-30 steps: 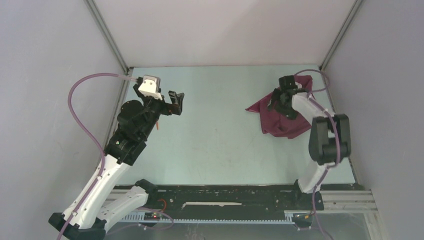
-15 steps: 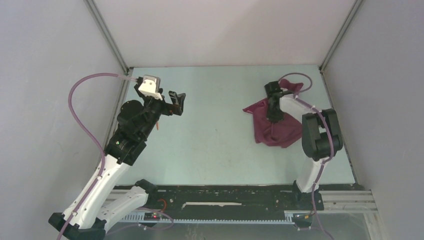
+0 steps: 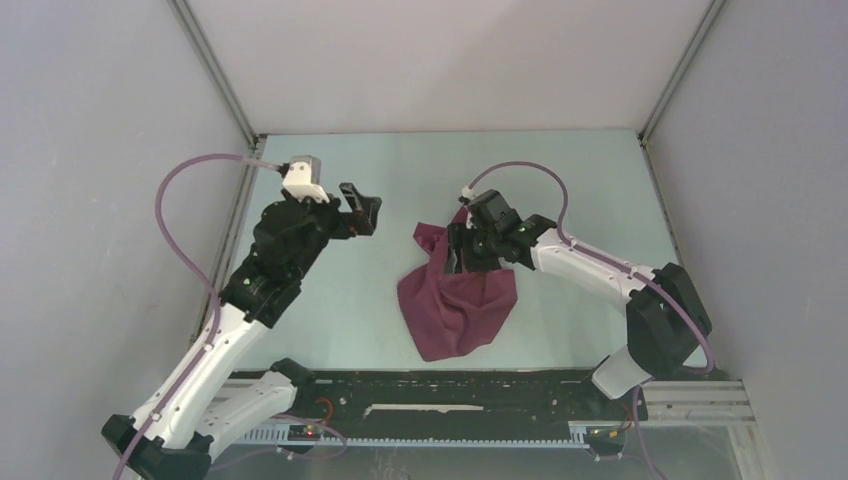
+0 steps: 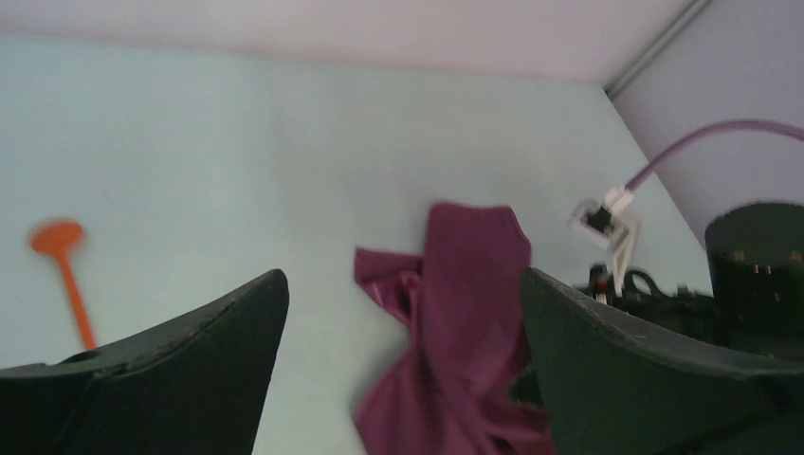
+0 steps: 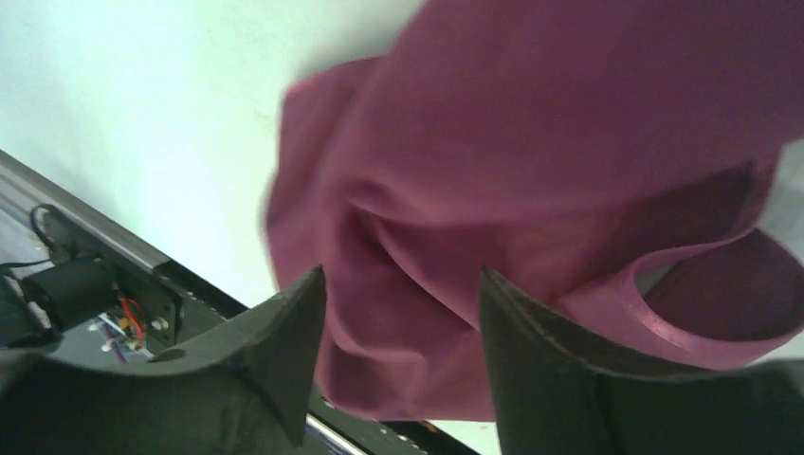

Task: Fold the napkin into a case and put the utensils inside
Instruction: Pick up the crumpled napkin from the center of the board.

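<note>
The napkin lies crumpled on the pale table, its broad part spread toward the near edge and a narrow corner sticking out at its far side. Right over that far part hangs the right gripper, jaws parted, with cloth showing beyond the gap and no fold pinched between them. Left of the napkin and apart from it, the left gripper hangs above the table with jaws spread wide around nothing, and in its wrist view a round-ended orange utensil lies flat well to the napkin's left.
</note>
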`<state>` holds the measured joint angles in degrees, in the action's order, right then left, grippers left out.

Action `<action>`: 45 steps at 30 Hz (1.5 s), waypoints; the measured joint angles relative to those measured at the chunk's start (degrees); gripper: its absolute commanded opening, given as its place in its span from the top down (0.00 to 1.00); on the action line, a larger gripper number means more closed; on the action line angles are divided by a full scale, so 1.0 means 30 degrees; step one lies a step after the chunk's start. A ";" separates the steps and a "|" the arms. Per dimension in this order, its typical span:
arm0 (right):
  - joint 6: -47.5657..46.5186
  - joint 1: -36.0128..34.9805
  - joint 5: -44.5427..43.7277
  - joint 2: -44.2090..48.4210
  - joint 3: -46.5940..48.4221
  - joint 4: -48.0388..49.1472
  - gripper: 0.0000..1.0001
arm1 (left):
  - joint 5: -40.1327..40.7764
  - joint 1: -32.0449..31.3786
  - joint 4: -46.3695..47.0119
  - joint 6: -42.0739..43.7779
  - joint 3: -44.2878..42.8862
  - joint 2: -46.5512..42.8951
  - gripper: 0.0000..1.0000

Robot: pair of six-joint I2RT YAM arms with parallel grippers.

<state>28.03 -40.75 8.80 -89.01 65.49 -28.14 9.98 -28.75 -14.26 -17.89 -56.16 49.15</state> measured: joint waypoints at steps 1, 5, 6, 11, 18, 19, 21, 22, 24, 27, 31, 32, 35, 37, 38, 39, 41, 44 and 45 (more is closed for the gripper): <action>-0.0175 0.0328 0.0138 0.0000 -0.0197 -0.0022 0.29 | -0.0197 0.0000 -0.0036 -0.0794 0.0437 -0.0117 0.00; -0.0525 0.2288 0.0882 0.0321 -0.1239 -0.0087 0.26 | -0.1566 0.0000 -0.0146 -0.3963 0.3577 -0.0729 0.00; -0.0685 0.3002 0.0991 0.0597 -0.1639 -0.0131 0.25 | -0.2033 0.0000 -0.0138 -0.4554 0.4444 -0.0721 0.00; -0.1282 0.5974 0.1056 0.2280 -0.3242 -0.0379 0.24 | -0.4867 -0.0080 -0.0153 -0.6237 0.7635 0.0692 0.02; -0.1297 0.7089 0.0860 0.4022 -0.6171 -0.0437 0.18 | -0.5916 -0.1093 0.0095 -0.6863 0.8553 0.2222 0.08; -0.1297 0.7147 0.0962 0.4102 -0.6499 -0.0415 0.18 | -0.5916 -0.1188 0.0291 -0.6914 0.8655 0.2521 0.08; -0.1290 0.7380 0.1435 0.4138 -0.7176 -0.0146 0.19 | -0.5916 -0.1355 0.0743 -0.7038 0.8998 0.3177 0.09; -0.1290 0.7533 0.1734 0.4138 -0.7475 0.0102 0.19 | -0.5916 -0.1464 0.0976 -0.7060 0.9245 0.3490 0.10; -0.1290 0.7781 0.2324 0.4116 -0.7905 0.0554 0.21 | -0.6003 -0.1734 0.1537 -0.7213 0.9850 0.4306 0.11; -0.1202 0.7919 0.3067 0.3759 -0.8080 0.1319 0.22 | -0.6302 -0.2018 0.2390 -0.7584 1.0477 0.5530 0.11; -0.1115 0.7912 0.3767 0.2878 -0.8080 0.2725 0.30 | -0.6623 -0.2550 0.4452 -0.8204 1.0557 0.6747 0.16; -0.1071 0.7912 0.3869 0.2703 -0.8080 0.2958 0.33 | -0.6739 -0.2630 0.4896 -0.8371 1.0557 0.7031 0.21; -0.0838 0.7694 0.4204 0.2040 -0.8087 0.3861 0.48 | -0.6972 -0.2703 0.6105 -0.8845 1.0564 0.7810 0.37; -0.0663 0.7504 0.4291 0.1698 -0.8087 0.4277 0.68 | -0.7074 -0.2710 0.6739 -0.9245 1.0579 0.8174 0.47; -0.0561 0.7380 0.4320 0.1581 -0.8094 0.4437 0.77 | -0.7104 -0.2718 0.7016 -0.9398 1.0579 0.8284 0.52; -0.0481 0.7264 0.4379 0.1552 -0.8109 0.4554 0.86 | -0.7147 -0.2718 0.7242 -0.9544 1.0579 0.8320 0.56; -0.0255 0.7104 0.4422 0.1654 -0.8153 0.4612 1.00 | -0.7184 -0.2718 0.7686 -0.9741 1.0579 0.8284 0.65; 0.0058 0.7162 0.4291 0.2514 -0.8233 0.4328 1.00 | -0.7002 -0.2732 0.7417 -0.9734 1.0455 0.7643 0.88; 0.0197 0.7322 0.4255 0.3038 -0.8240 0.4138 1.00 | -0.6892 -0.2703 0.6965 -0.9653 1.0222 0.7220 0.95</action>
<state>28.62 -18.79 21.56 -79.90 40.77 -15.73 -10.70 -36.86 6.63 -46.85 -25.50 70.81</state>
